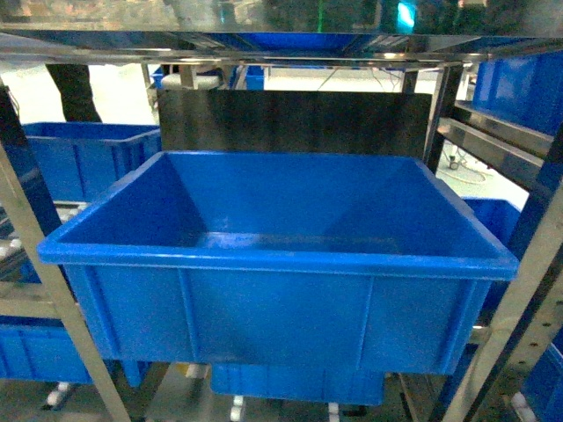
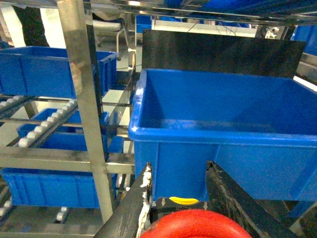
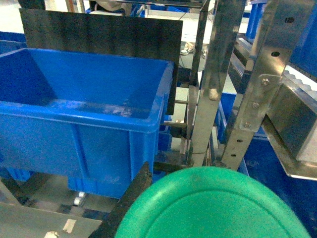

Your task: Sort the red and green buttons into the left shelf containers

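Gripping a push-button with a round red domed cap [image 2: 195,225], the left pincer [image 2: 190,218] has its dark fingers [image 2: 130,208] closed against either side of it. Ahead of this pincer and slightly above stands a large bright-blue rectangular plastic bin with a thick rolled rim [image 2: 168,135]; behind the bin stands a dark flat panel [image 2: 223,52]. The right pincer [image 3: 208,208] is clamped on a push-button with a round green domed cap [image 3: 213,206]. The same bin [image 3: 124,119] lies ahead and to its left, with steel shelf uprights [image 3: 218,74] directly ahead. In the head view, neither pincer shows.
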You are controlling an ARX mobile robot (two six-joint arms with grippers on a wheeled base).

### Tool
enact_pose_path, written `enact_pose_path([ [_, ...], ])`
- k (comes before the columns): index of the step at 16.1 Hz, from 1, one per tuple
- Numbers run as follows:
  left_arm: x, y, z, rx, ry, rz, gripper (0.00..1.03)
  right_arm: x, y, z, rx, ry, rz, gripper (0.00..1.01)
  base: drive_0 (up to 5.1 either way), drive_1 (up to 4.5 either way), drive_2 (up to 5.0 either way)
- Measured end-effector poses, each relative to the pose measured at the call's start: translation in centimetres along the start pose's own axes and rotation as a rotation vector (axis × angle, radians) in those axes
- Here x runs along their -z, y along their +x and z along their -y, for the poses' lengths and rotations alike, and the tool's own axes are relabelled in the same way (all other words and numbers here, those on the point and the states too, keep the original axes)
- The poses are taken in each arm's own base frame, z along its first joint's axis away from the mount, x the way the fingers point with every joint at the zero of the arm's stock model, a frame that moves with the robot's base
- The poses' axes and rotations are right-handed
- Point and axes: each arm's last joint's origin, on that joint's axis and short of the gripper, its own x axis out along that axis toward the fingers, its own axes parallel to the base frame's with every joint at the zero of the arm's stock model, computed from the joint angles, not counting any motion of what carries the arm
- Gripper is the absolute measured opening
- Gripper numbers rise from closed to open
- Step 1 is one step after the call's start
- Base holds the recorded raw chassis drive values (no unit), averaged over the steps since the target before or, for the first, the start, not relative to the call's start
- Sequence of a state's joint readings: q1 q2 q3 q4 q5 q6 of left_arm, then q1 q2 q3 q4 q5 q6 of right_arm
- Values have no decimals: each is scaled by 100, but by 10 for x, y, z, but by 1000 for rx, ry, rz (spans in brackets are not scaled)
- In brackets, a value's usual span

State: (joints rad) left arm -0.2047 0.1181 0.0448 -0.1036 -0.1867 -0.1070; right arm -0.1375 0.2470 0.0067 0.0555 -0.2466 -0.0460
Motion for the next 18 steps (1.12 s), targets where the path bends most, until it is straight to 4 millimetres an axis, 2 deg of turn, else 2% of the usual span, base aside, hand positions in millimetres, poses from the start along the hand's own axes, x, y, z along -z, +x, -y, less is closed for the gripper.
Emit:
enact_pose_path([
  [3,0,0,0,0,0,0,28,-1,0,0,0,-1,5,27,-6,341,-353],
  [14,0,0,0,0,0,-3,28,0,0,0,-15,2,4,27,0,0,0],
  [18,0,0,0,0,0,-2,28,-2,12,-1,-75,0,-6,27,0,0,0],
])
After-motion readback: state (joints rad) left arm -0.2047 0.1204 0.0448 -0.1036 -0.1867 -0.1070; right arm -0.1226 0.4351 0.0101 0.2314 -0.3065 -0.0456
